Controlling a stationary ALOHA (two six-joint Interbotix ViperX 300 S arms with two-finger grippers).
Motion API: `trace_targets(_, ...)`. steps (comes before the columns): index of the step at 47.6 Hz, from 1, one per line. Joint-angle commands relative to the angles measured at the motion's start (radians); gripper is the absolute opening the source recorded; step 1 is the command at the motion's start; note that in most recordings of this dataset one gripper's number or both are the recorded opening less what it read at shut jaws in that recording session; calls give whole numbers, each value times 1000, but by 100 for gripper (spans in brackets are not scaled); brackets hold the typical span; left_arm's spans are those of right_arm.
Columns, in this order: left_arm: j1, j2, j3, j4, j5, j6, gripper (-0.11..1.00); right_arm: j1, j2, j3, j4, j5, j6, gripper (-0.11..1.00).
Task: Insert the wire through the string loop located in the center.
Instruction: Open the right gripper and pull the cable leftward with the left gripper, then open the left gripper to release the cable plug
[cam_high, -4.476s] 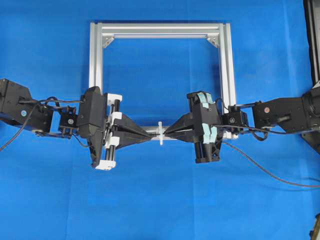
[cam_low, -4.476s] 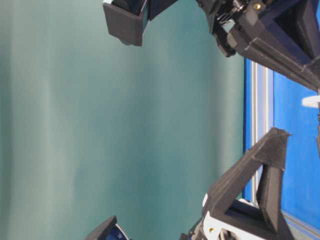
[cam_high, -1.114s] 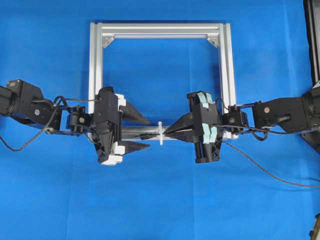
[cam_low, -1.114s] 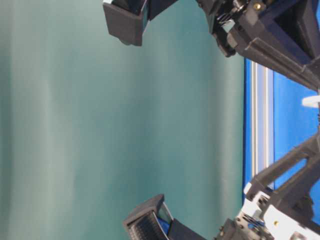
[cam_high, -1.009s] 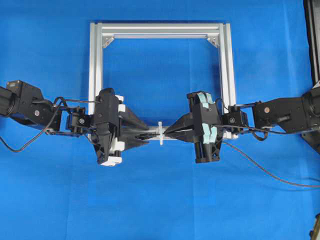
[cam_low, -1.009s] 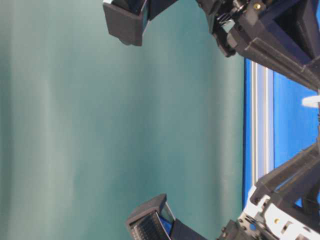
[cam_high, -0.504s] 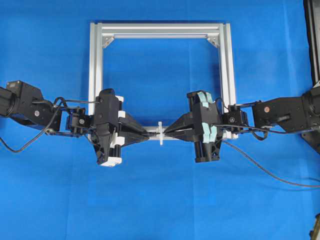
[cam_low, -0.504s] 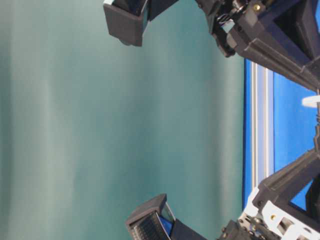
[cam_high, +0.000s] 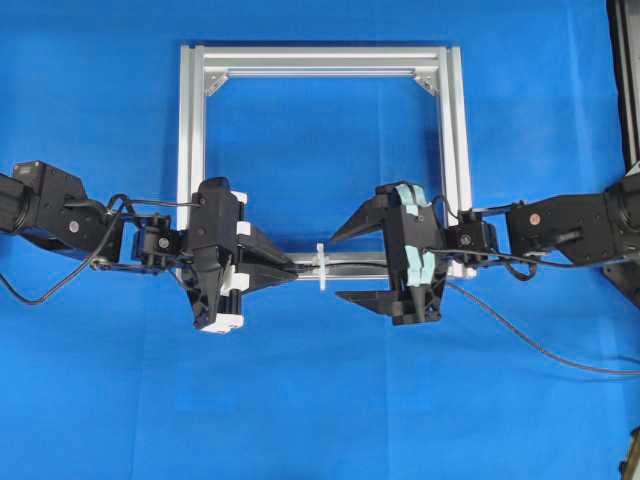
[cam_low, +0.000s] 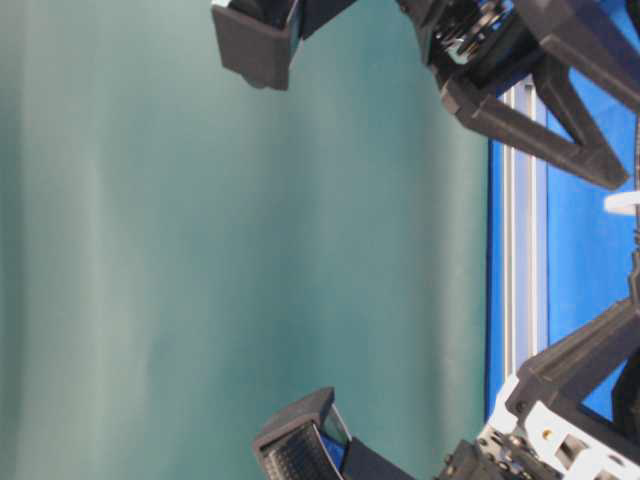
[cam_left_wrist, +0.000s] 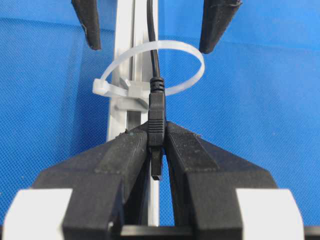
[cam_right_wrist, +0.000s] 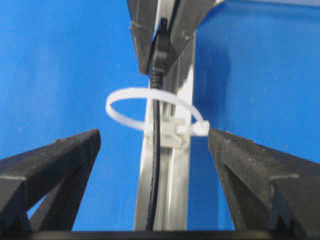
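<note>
The white string loop (cam_high: 321, 266) stands upright on the silver bar (cam_high: 358, 272) at the frame's near side. The black wire (cam_left_wrist: 154, 55) passes through the string loop (cam_left_wrist: 195, 75), and its plug end is on the left side. My left gripper (cam_left_wrist: 156, 137) is shut on that plug, just left of the loop (cam_right_wrist: 125, 95). On the loop's right, my right gripper (cam_right_wrist: 154, 137) stands wide open. Its fingers straddle the bar and touch nothing. The wire (cam_right_wrist: 158, 150) lies along the bar between them. In the overhead view the left gripper (cam_high: 297, 270) and right gripper (cam_high: 342, 265) face each other across the loop.
The square aluminium frame (cam_high: 192, 150) lies on the blue cloth. The wire's slack (cam_high: 540, 345) trails off to the right across the cloth. A dark stand (cam_high: 625, 80) sits at the right edge.
My right gripper has sprung open and let go of the wire. The left gripper closed on the plug about a second ago and keeps hold.
</note>
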Motion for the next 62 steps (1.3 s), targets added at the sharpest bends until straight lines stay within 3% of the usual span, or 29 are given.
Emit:
trace_targets(1,2,-17,-11,2,-5,0,7,2,-20,-5,2,-5,0,95)
trace_targets(15,-2,-51,31,2,-5,0,7,2,-20,-8,2,-8,0,94)
trace_targets(43,-2,-330,359,3,-12,0,7,2,-49,-18,2,11,3,94)
trace_targets(62,-6,-434,476,3,-5,-6,7,2,-67,-20,2,17,5,94)
